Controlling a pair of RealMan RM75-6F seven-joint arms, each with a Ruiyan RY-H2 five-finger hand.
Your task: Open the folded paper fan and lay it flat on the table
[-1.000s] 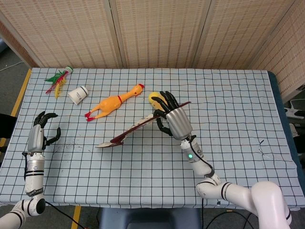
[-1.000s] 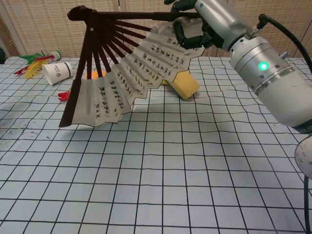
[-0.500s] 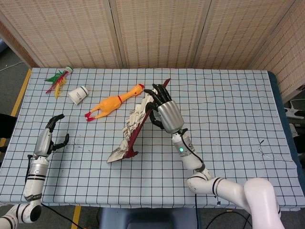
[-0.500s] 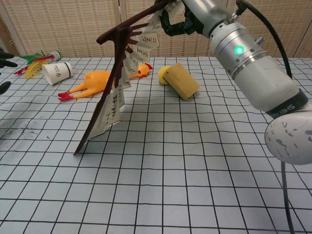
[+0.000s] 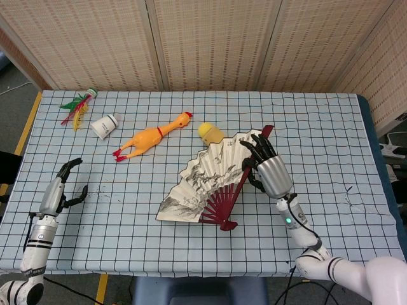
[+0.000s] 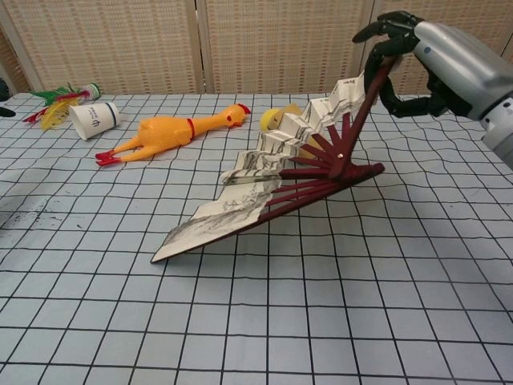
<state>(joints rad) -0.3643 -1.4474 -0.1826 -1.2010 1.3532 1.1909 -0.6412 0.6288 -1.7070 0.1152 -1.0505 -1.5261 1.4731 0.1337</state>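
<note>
- The paper fan (image 5: 206,184) sits at centre frame in the head view, spread wide, only its lower-left corner at the checked tablecloth (image 5: 331,133).
- It is not yet flat. In the chest view the fan (image 6: 276,180) slopes up from its low corner at lower left to its raised right-hand guard stick at upper right.
- The right hand (image 5: 267,166) grasps that raised guard stick near its tip, fingers (image 6: 385,28) curled over the top of it; the hand (image 6: 433,60) is at the upper right of the chest view.
- The relation that matters: the fan hangs down and to the left from those fingers, and the held stick runs steeply from the pivot up to the hand. Judging from this, lowering that stick toward the right edge of the frame would bring the leaf down onto the cloth.
- The left hand (image 5: 56,190) is at the far lower left of the head view, well apart from the fan, fingers loosely apart and holding nothing. The right hand is plainly the nearer.
- Counted: one fan, one rubber chicken (image 5: 152,135), one yellow sponge-like block (image 5: 210,131), one paper cup (image 5: 105,125), one feathered shuttlecock toy (image 5: 77,105).
</note>
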